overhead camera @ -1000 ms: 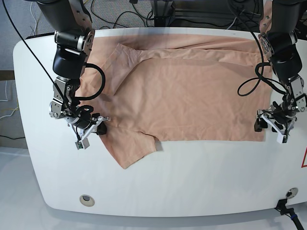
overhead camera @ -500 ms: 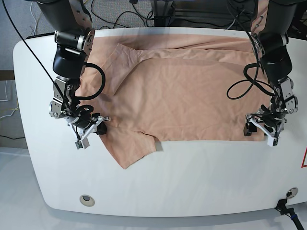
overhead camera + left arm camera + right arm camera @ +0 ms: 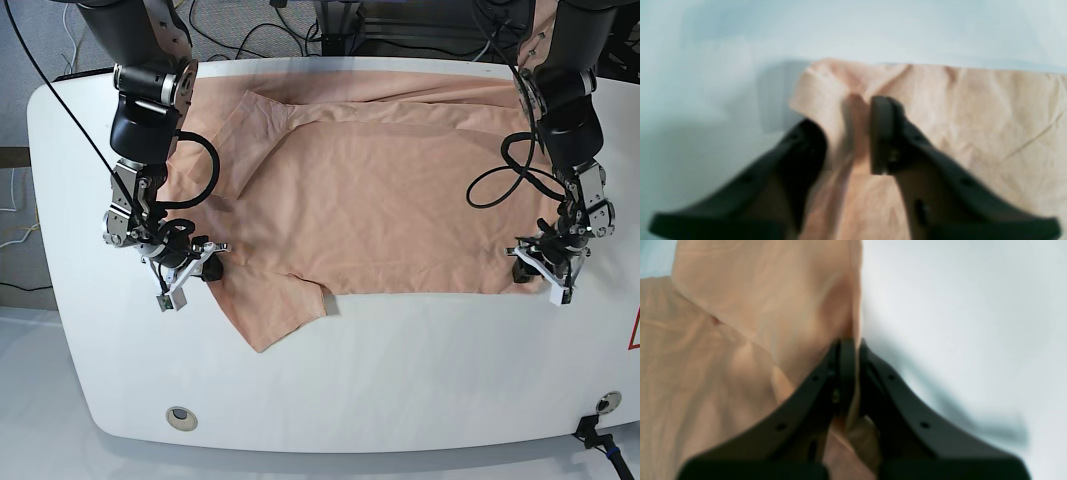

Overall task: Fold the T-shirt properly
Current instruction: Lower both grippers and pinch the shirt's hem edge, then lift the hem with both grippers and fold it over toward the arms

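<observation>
The peach T-shirt (image 3: 380, 200) lies spread flat on the white table (image 3: 400, 380), one short sleeve (image 3: 275, 315) pointing toward the front edge. On the base view's right, my left gripper (image 3: 535, 270) sits at the shirt's front hem corner. In the left wrist view its jaws (image 3: 848, 113) have narrowed on a raised ridge of T-shirt (image 3: 973, 116) fabric. On the left of the base view, my right gripper (image 3: 208, 262) is at the shirt's edge beside that sleeve. The right wrist view shows it (image 3: 850, 341) shut on the T-shirt (image 3: 740, 306) edge.
Black cables (image 3: 250, 30) and equipment lie beyond the table's far edge. A small round fitting (image 3: 180, 416) is set in the table near the front left. A red mark (image 3: 634, 330) shows at the right border. Bare white tabletop runs along the front.
My left gripper has slid left from beside the hem corner onto it, and its jaws have closed in on the fabric. The right arm and the shirt have stayed put.
</observation>
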Tool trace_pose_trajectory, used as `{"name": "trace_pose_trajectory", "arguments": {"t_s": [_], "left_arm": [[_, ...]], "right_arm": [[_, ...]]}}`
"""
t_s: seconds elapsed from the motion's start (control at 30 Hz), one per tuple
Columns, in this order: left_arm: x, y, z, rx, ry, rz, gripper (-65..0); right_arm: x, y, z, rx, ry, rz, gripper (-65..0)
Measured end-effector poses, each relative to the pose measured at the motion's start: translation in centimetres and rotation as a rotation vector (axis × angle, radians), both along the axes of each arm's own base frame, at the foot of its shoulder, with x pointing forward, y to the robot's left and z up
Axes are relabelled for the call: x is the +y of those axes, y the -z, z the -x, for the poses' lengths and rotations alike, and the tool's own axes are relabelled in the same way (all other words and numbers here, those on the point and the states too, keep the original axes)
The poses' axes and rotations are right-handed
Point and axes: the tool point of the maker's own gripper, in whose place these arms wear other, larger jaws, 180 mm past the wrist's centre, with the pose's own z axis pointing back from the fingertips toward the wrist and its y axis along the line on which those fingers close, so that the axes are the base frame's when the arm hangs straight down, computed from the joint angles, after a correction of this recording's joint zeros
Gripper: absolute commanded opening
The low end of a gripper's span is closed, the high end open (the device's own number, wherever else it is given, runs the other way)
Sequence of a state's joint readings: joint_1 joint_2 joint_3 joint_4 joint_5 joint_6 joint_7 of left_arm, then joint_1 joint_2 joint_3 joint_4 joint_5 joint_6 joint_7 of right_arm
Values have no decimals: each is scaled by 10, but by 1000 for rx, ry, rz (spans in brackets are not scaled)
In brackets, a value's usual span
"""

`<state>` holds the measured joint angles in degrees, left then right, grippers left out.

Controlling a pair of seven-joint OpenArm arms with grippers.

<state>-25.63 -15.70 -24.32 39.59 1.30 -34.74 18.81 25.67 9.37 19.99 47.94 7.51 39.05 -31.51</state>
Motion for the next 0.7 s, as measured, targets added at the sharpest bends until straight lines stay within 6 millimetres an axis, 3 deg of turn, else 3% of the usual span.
{"name": "trace_pose_trajectory", "arguments": {"t_s": [0.2,0.3,0.37,0.47,0.6,0.7], "left_arm": [[1,0,1,5,2,-8,-564],[5,-12,-2,-20,12,-42,-570],[7,-21,-6,-46,12,-53,-638],[7,-22,-5,-51,14,-62,-650],[9,-23,-1,-55,18,-80,-650],[12,-34,3,-89,29,-120,-650]], "right_arm": [[0,0,0,-1,0,0,-650],[0,-5,-6,-7,-4,6,-650],[0,-8,-8,-14,-3,5,-650],[-1,-10,-8,-17,-5,12,-650],[-5,-27,-15,-72,-4,34,-650],[-7,-26,-3,-61,-20,73,-650]]}}
